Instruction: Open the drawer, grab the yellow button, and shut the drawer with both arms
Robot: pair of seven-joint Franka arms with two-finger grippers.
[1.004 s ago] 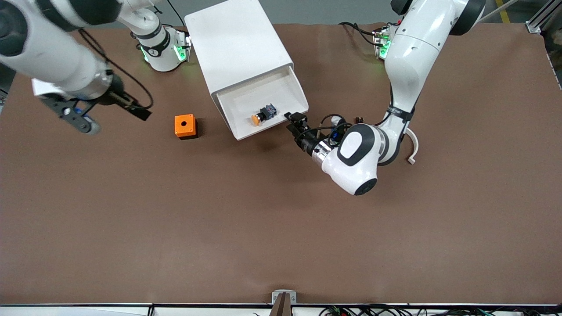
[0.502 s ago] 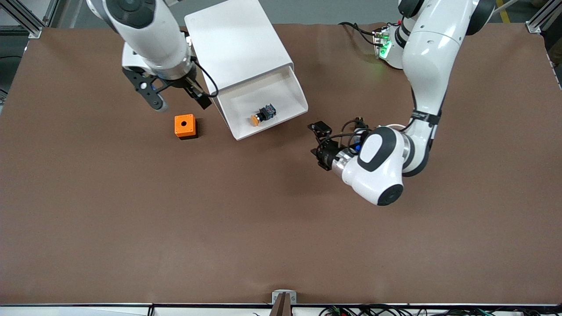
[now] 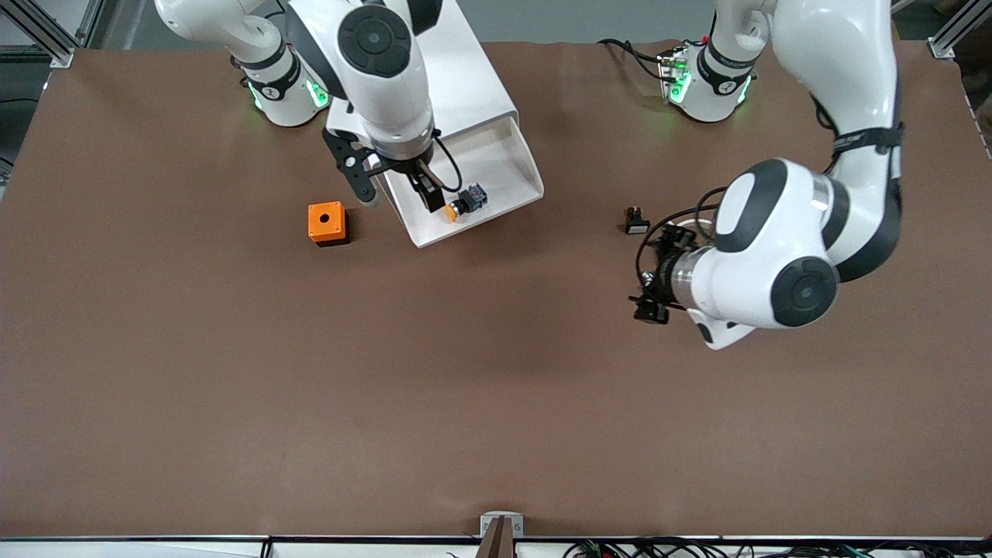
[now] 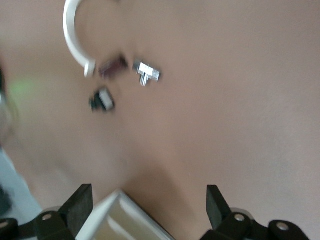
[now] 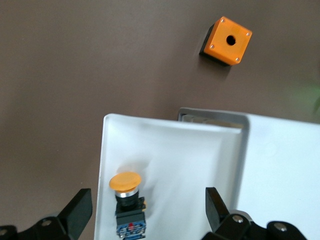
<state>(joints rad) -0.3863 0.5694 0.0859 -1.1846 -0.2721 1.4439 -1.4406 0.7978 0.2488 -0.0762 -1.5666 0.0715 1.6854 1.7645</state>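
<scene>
The drawer [image 3: 473, 182] stood pulled out of the top of the white cabinet [image 3: 422, 74], its open tray reaching toward the front camera. The button [image 3: 463, 202] lay on its side on the drawer floor, close to the drawer's front lip. Its long axis ran level along the floor, with the orange cap pointing toward the right arm's end of the table, and the dark body trailing along the front lip toward the left arm's end.

The right gripper [image 3: 394, 191] hung over the drawer's corner, just beside the button, jaws spread wide and holding nothing; one finger was over the table outside the drawer wall, the other above the tray. In the right wrist view the button [image 5: 127, 202] sat between the two fingertips.

The left gripper [image 3: 655, 271] hovered over bare table [image 3: 496, 403], well apart from the drawer, jaws wide open and empty.

An orange cube [image 3: 326, 222] with a hole rested on the table near the drawer, toward the right arm's end. A small black switch [image 3: 635, 222] lay near the left gripper.
</scene>
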